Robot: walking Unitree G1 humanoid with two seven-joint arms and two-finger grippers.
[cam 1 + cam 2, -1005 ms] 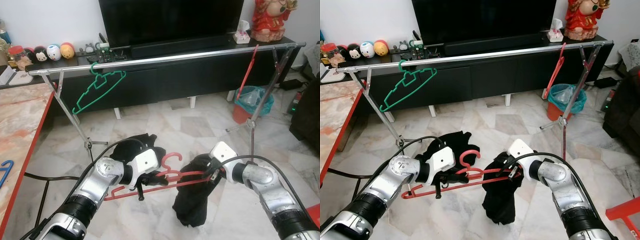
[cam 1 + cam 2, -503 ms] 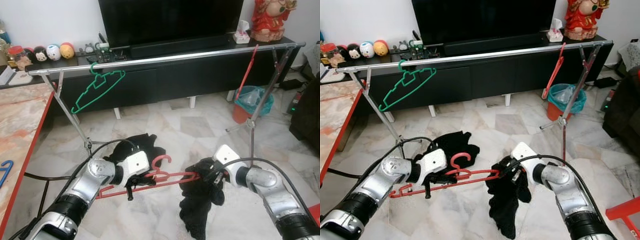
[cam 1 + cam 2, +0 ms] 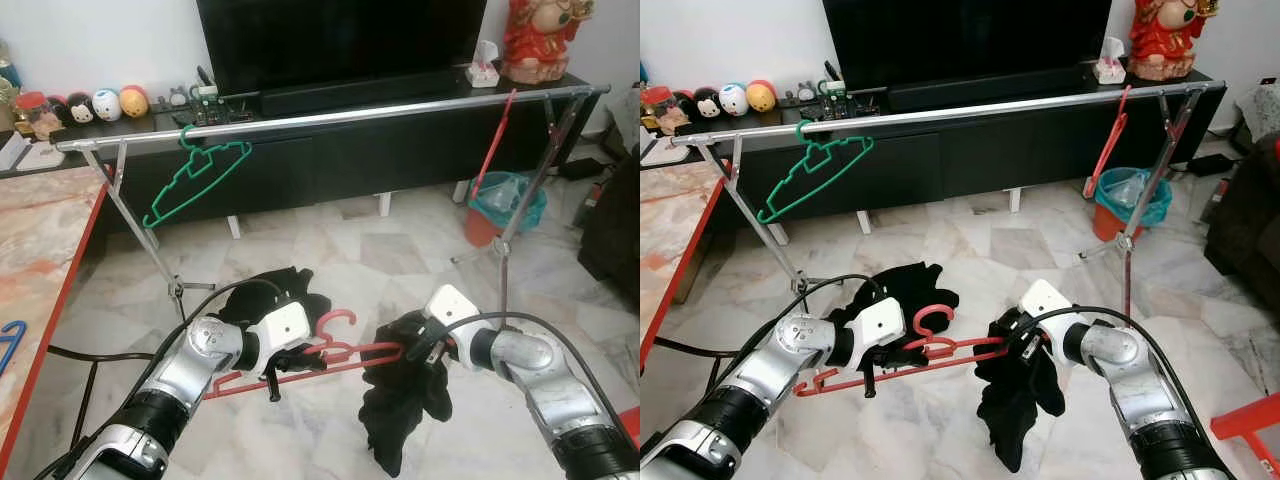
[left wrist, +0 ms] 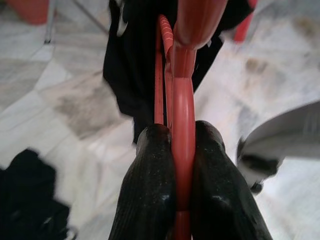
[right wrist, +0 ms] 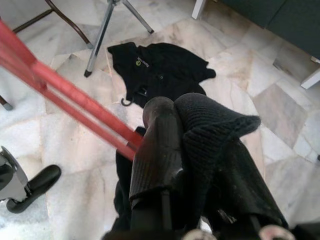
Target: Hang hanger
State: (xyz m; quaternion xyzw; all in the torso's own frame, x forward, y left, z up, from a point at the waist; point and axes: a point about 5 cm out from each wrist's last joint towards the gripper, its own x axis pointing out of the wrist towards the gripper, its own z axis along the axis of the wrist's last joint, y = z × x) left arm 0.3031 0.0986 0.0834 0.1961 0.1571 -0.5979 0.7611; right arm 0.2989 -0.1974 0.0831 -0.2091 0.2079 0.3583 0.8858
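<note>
Left gripper (image 4: 182,165) clamped on red hanger (image 3: 330,352), low over marble floor (image 3: 330,245) — hanger spans toward right gripper (image 3: 412,345), pinching black garment (image 3: 400,400) draped on hanger's far end. Steel rail (image 3: 330,115) stands beyond, well apart.

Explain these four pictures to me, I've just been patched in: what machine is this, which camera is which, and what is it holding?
This is a robot with two silver arms. The two wide pictures come from its head, looking down; the two close-ups come from cameras on its wrists. The left gripper is shut on a red hanger, its jaws pinching the bar, as the left wrist view shows. The right gripper holds a black garment at the hanger's other end; the cloth bunches over its fingers. Another black garment lies on the marble floor. Beyond stands a metal clothes rail carrying a green hanger and another red hanger.
</note>
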